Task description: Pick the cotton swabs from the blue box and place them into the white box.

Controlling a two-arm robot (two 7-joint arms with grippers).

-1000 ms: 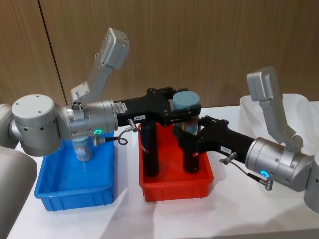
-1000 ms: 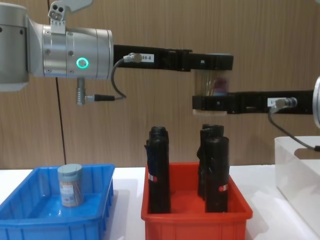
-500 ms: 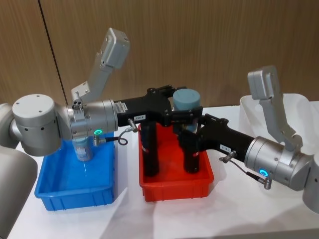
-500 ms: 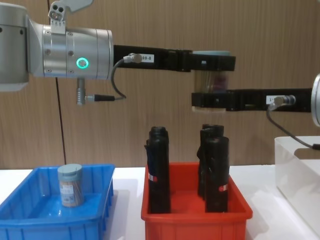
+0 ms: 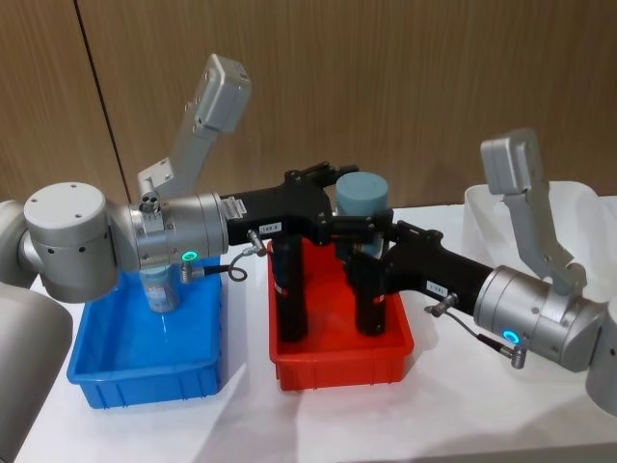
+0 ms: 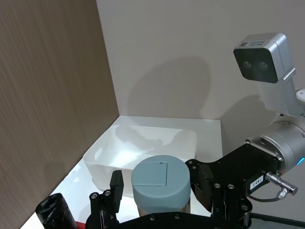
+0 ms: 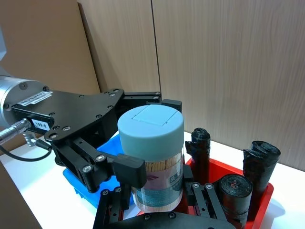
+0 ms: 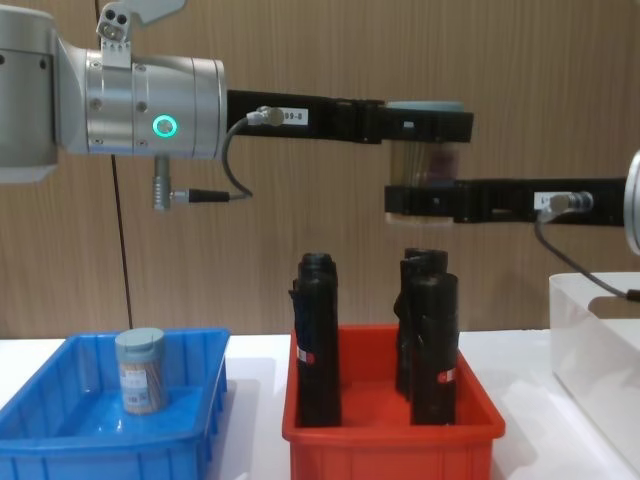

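Barely anything's shifted in the last second. From the chest view, the pale blue lid of the cotton swab jar (image 8: 425,162) now peeks just above the left gripper (image 8: 428,126), and it didn't before. That jar is up in the air over the red bin (image 8: 390,450). The left gripper sits at lid level, and it's wide open, not squeezing. The right gripper (image 8: 425,202) is lower down, pinched on the jar's base from both sides.

A second jar (image 8: 140,370) stands upright in the blue box (image 5: 145,376). The red bin holds upright black cylinders (image 8: 318,340) with red-white labels. The white box (image 8: 590,340) sits off to the right. Everything's on a white table (image 5: 463,415) with a wood-panel wall (image 5: 405,87) behind.
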